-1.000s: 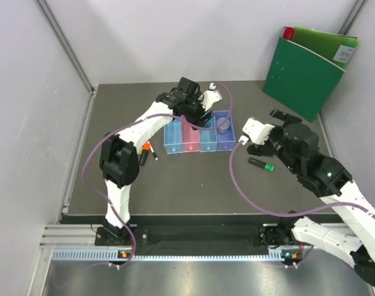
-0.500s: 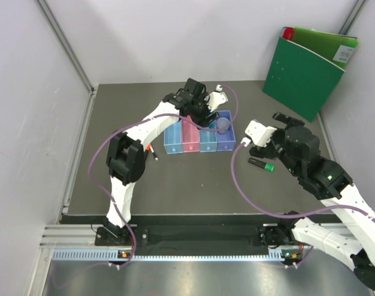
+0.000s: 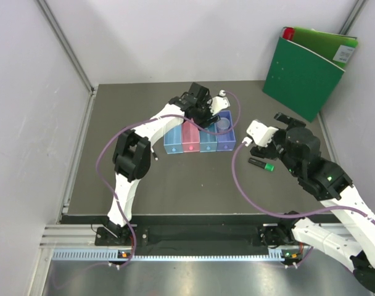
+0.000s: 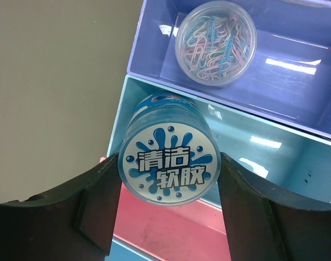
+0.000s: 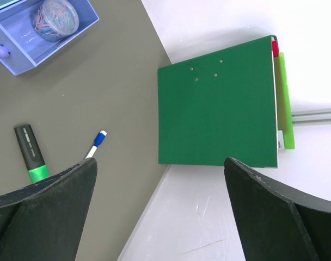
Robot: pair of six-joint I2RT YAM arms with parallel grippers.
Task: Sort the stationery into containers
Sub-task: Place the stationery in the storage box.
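My left gripper (image 4: pixel 168 182) is shut on a round blue tub (image 4: pixel 168 163) with a white and blue label. It holds the tub over the far end of the second light blue bin (image 4: pixel 274 157). In the top view that gripper (image 3: pixel 207 118) is above the row of bins (image 3: pixel 173 140). The purple bin (image 4: pixel 296 81) holds a clear tub of paper clips (image 4: pixel 215 27). The pink bin (image 4: pixel 171 234) lies below the tub. My right gripper (image 5: pixel 160 174) is open and empty, above the table's right side (image 3: pixel 286 120). A green-capped marker (image 5: pixel 30 155) and a thin white pen with a blue cap (image 5: pixel 94 145) lie under it.
The big green binder (image 3: pixel 308 68) leans at the back right, and shows in the right wrist view (image 5: pixel 217 103). The green-capped marker (image 3: pixel 261 164) lies right of the bins. A thin pen tip (image 3: pixel 154 155) shows left of the bins, beside the left arm's elbow.
My left gripper has moved right along the row of bins with the blue tub, from the pink bin towards the second light blue one. The right arm has barely moved.
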